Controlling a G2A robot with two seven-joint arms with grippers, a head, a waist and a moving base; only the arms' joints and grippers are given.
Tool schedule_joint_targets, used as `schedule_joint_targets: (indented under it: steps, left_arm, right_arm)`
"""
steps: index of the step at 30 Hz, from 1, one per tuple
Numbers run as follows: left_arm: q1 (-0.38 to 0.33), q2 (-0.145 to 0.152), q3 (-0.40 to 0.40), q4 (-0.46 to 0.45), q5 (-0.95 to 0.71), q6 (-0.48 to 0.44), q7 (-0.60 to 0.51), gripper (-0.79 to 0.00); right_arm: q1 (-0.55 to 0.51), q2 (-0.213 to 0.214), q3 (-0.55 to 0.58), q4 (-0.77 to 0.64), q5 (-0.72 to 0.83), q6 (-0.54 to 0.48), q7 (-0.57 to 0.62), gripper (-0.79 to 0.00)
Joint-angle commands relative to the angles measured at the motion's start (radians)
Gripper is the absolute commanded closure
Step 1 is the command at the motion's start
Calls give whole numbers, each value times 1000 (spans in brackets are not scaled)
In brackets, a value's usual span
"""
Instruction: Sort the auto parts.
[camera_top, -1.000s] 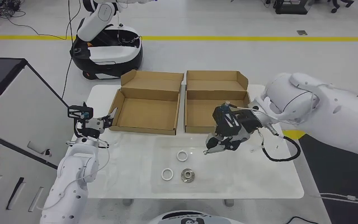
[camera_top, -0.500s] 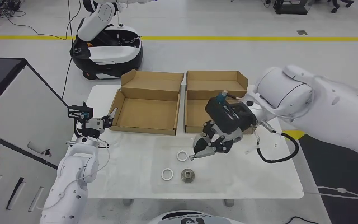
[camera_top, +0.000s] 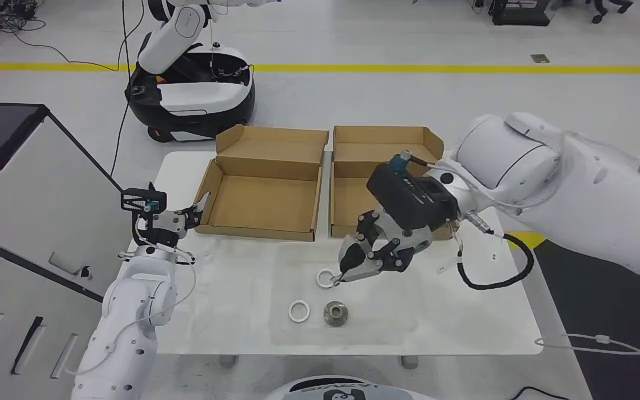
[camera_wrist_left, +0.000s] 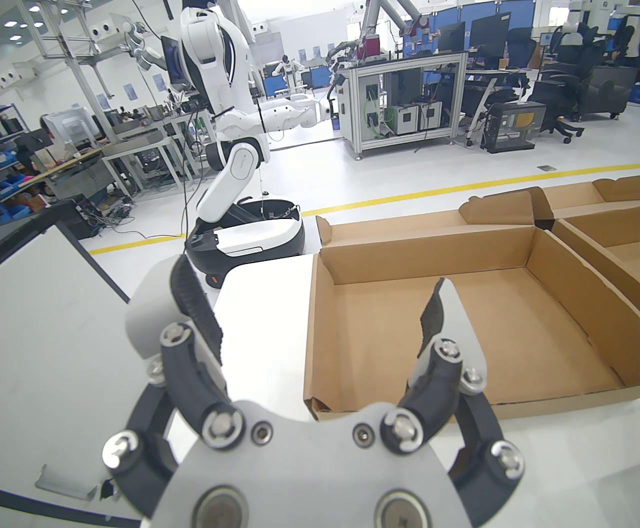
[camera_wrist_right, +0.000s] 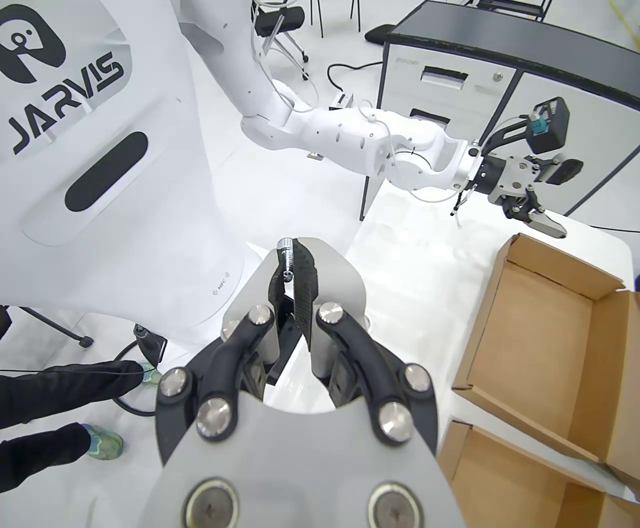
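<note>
Our right gripper (camera_wrist_right: 294, 260), just right of a white ring (camera_top: 326, 278) near the boxes, pinches a thin metal bolt (camera_wrist_right: 285, 250) at its fingertips, so a swing could shake it loose; our left gripper (camera_wrist_left: 310, 280) gapes wide.

Two cardboard boxes (camera_top: 265, 200) (camera_top: 358, 198), two white rings (camera_top: 326, 279) (camera_top: 299, 312) — one metal hub (camera_top: 335, 315), one threaded pin (camera_wrist_right: 285, 250).

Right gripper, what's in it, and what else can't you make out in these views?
- Metal piece in right gripper: right wrist view, fingers hide all but its ribbed tip; kind unclear.
- Right box: top view, arm covers part of its floor.
- Metal part on table: top view, too small to identify.
</note>
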Motion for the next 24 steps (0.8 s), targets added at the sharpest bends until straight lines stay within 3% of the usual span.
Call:
schedule_joint_targets:
  steps: [1, 14, 17, 24]
  left_arm:
    - [0, 0, 0, 0, 0, 0, 0, -785]
    - [0, 0, 0, 0, 0, 0, 0, -785]
    - [0, 0, 0, 0, 0, 0, 0, -785]
    - [0, 0, 0, 0, 0, 0, 0, -785]
  right_arm:
    - [1, 1, -2, 0, -1, 0, 0, 0]
    - [-4, 1, 2, -1, -6, 8, -10, 0]
    - [-39, 5, 30, 9, 19, 0, -80, 0]
    - [-92, 28, 109, 12, 100, 0, -88, 0]
